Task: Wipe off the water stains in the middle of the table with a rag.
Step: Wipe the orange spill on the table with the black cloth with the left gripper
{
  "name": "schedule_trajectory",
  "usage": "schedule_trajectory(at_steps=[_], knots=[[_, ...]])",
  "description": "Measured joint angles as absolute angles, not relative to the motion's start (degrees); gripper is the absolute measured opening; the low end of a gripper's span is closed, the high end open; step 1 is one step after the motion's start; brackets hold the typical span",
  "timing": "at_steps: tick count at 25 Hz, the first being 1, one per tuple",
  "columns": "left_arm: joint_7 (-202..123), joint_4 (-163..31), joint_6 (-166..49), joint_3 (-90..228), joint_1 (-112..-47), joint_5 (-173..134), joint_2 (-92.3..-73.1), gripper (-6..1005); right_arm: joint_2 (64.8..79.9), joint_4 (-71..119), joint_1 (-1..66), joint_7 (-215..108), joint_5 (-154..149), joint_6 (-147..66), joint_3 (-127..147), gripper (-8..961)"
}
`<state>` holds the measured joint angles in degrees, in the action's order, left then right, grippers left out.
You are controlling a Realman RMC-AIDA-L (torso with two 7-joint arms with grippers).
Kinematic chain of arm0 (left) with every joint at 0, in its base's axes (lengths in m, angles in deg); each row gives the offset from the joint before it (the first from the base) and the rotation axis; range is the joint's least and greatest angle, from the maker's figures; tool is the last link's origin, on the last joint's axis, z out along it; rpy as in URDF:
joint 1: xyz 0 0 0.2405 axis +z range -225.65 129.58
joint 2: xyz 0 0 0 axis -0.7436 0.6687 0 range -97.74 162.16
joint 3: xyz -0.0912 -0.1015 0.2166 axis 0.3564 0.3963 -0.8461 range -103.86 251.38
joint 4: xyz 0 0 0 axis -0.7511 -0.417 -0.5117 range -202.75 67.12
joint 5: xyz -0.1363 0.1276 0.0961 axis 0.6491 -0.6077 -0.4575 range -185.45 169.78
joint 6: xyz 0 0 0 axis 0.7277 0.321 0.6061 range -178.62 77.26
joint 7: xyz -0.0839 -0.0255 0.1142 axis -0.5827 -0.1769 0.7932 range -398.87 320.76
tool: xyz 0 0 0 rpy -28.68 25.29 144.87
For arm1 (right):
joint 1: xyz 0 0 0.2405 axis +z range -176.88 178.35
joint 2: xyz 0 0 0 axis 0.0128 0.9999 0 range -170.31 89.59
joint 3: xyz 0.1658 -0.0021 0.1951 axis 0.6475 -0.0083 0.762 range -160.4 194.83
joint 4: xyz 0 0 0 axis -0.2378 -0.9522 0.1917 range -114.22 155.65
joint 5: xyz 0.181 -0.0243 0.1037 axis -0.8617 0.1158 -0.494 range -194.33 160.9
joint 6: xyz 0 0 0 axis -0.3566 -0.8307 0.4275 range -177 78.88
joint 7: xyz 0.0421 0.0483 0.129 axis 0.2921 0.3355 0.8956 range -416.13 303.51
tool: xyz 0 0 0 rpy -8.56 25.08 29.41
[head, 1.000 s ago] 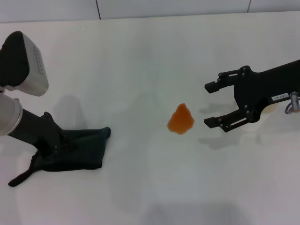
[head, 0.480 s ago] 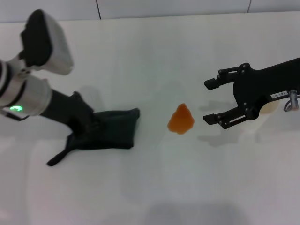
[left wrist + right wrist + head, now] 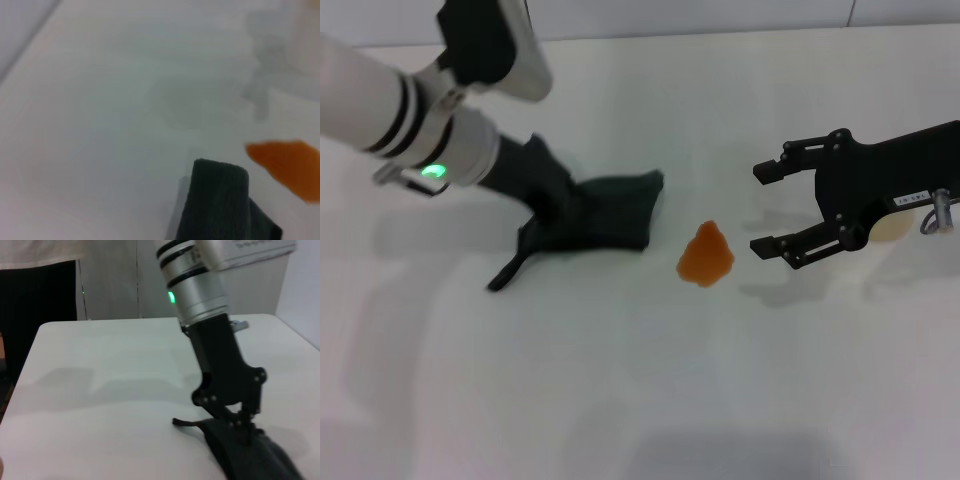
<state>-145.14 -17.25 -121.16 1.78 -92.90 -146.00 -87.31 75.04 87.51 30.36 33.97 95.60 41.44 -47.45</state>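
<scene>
- The water stains [image 3: 706, 255] sit as one small orange blotch on the white worktop [image 3: 640, 400], between your two end effectors: just beyond the leading edge of the rag, and just beside the open tips of the right one.
- The rag [image 3: 605, 213] hangs dark and crumpled just over the worktop, its front corner close to the blotch but not touching it; a thin strap trails out behind the left end effector.
- Your risk, as I judge it: only one end of the cloth is gripped, so the loose front may fold under or ride over the liquid and smear it outward instead of soaking it up.
- A second risk: a long sweep carries the rag toward the right end effector, which is near the blotch on the far side.
- The left end effector [image 3: 552, 205] is pinching the rag at its rear edge, low over the worktop.
- The right end effector [image 3: 764, 209] is spread wide, holds nothing, and touches nothing.
</scene>
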Motion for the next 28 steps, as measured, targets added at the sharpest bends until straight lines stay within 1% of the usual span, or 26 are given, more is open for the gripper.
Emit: schedule_trajectory(at_steps=[3, 6, 28], knots=[[-146.1, -20.7, -119.3, 1.7, -95.9, -145.5, -87.35, 39, 75.03, 87.5, 30.2, 34.0, 95.5, 41.4, -47.2, 859], [-146.2, -22.1, -119.3, -0.1, -97.5, -143.5, -87.44, 38, 75.00, 87.6, 30.1, 34.0, 95.5, 41.4, -46.9, 859], [-146.5, -24.0, -118.7, -19.6, -98.9, -128.2, -87.58, 37, 74.91, 88.4, 29.6, 33.9, 94.7, 41.5, -46.9, 859]])
